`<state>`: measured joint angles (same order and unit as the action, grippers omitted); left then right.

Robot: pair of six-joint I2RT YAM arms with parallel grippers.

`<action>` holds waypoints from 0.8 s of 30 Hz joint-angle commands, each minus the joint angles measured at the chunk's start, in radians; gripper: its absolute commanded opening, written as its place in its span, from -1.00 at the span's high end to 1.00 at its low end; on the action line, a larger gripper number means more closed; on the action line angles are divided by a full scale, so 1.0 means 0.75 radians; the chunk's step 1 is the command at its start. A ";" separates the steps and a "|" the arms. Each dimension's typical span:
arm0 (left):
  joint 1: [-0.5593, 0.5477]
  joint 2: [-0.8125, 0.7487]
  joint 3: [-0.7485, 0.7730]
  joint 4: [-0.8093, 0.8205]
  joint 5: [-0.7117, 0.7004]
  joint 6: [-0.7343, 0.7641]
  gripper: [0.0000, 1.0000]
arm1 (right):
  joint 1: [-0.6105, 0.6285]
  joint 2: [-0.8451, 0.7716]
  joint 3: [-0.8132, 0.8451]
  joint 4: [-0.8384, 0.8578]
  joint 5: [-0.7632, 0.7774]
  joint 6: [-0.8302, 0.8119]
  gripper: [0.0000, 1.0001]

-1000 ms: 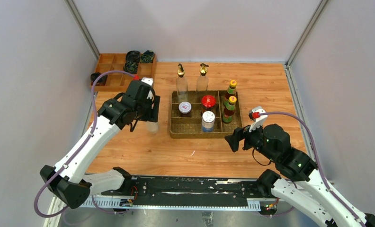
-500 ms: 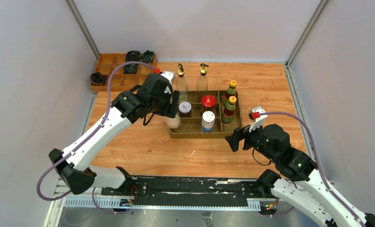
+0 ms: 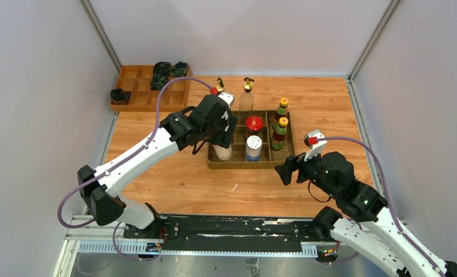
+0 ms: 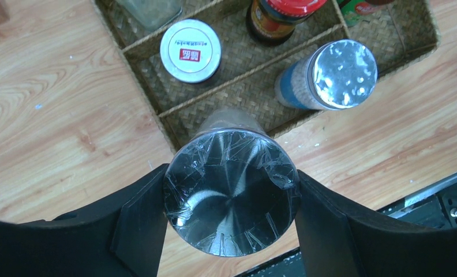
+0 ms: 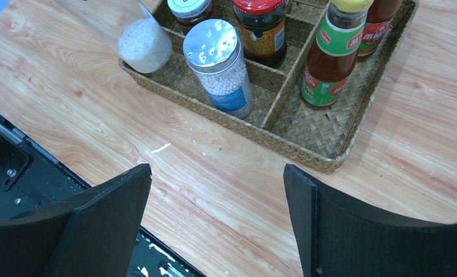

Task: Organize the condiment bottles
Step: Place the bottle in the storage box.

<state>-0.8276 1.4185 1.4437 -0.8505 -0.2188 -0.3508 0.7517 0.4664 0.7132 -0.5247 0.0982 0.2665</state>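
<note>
Light wood-grain tabletop (image 3: 330, 98), few white specks (image 3: 235, 187) near front. Plain pale grey wall panels (image 3: 243, 34) on three sides, joined by slanting grey metal corner posts (image 3: 101, 34). Black slotted rail (image 3: 232, 225) along near edge. Soft, even light.

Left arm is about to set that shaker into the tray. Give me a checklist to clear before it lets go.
1. Grip: left gripper shut on the held shaker, a finger on each side of its lid. Ok.
2. Target: the near-left compartment of the wicker tray holds the second shaker, with room beside it. Ok.
3. Neighbours: white-lidded jar and second shaker stand apart from the held one. Ok.
4. Base down on the tray floor, inside the rim: cannot tell.
5. Right gripper open, on the near side of the tray, not over it. Ok.
</note>
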 commanded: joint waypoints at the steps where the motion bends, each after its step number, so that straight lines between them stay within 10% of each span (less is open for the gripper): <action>1: -0.015 -0.001 0.018 0.143 -0.045 0.022 -0.11 | -0.009 -0.014 -0.008 -0.020 0.021 0.009 -0.81; 24: -0.015 0.084 -0.106 0.241 -0.067 0.028 -0.11 | -0.008 -0.008 -0.008 -0.022 0.019 0.003 -0.81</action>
<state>-0.8337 1.4918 1.3880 -0.7456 -0.2443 -0.3363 0.7517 0.4671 0.7132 -0.5247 0.0982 0.2665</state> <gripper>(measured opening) 0.743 0.904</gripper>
